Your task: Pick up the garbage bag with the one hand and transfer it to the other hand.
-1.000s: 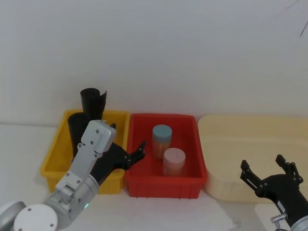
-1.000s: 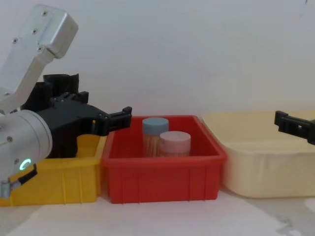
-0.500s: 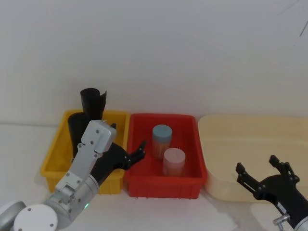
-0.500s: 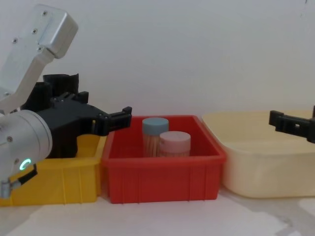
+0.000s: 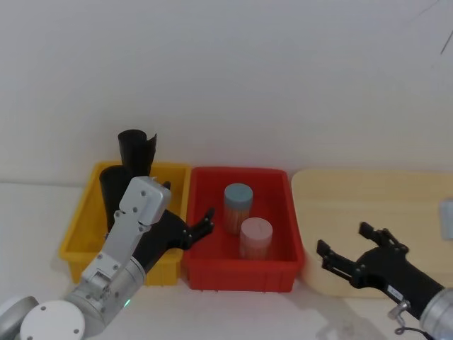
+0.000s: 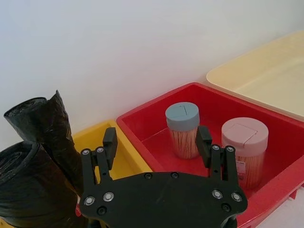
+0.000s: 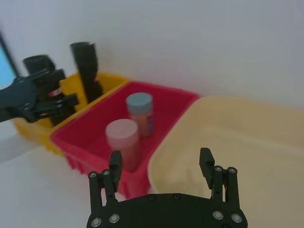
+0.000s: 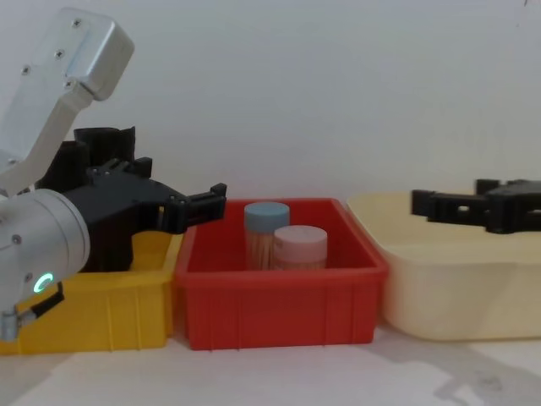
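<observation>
In the head view's lower left, the left gripper (image 5: 188, 200) hangs released beside the garbage bag (image 5: 110, 190). At lower right, the right gripper (image 5: 344, 239) gapes empty.

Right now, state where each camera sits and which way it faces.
Left wrist: behind the left gripper, facing garbage bag and red bin.
Right wrist: behind the right gripper, facing cream tub and red bin.
Head: high, looking down into the red bin; both grippers show.
Chest: low, looking across at the red bin's side; both grippers show.
Shared: all see the jars.
</observation>
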### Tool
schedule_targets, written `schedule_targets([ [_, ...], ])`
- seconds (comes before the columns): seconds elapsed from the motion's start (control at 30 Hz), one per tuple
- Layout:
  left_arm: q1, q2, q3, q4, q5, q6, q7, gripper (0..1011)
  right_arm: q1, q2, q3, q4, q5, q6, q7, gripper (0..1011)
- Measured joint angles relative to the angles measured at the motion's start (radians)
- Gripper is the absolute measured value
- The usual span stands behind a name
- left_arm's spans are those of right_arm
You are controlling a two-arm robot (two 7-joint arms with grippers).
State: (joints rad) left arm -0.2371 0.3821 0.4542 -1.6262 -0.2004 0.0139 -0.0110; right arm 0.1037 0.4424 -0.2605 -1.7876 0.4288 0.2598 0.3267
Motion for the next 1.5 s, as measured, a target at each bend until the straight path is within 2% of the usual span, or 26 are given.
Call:
schedule_targets([
  [0.17,0.0,0.0,0.0,0.0,0.0,0.0,0.0,1001,0.082,0.019,-0.046,0.029,0.011,0.092,0.059,999],
  [0.27,0.0,0.0,0.0,0.0,0.0,0.0,0.0,1001,0.124,0.025,-0.069,0.045,0.011,0.129,0.082,999],
  [0.33,0.0,0.0,0.0,0.0,0.0,0.0,0.0,1001,0.176,0.029,-0.102,0.07,0.01,0.171,0.11,999],
  [0.4,0.0,0.0,0.0,0.0,0.0,0.0,0.0,1002,0.189,0.03,-0.107,0.074,0.009,0.179,0.116,999],
  [0.47,0.0,0.0,0.0,0.0,0.0,0.0,0.0,1002,0.235,0.029,-0.139,0.103,0.002,0.213,0.139,999],
  [0.5,0.0,0.0,0.0,0.0,0.0,0.0,0.0,1001,0.235,0.029,-0.139,0.103,0.002,0.213,0.139,999],
  [0.63,0.0,0.0,0.0,0.0,0.0,0.0,0.0,1002,0.302,0.022,-0.18,0.145,-0.009,0.248,0.165,999],
  [1.0,0.0,0.0,0.0,0.0,0.0,0.0,0.0,1002,0.414,-0.007,-0.255,0.236,-0.038,0.277,0.195,999],
  [1.5,0.0,0.0,0.0,0.0,0.0,0.0,0.0,1001,0.498,-0.04,-0.327,0.323,-0.071,0.266,0.208,999],
])
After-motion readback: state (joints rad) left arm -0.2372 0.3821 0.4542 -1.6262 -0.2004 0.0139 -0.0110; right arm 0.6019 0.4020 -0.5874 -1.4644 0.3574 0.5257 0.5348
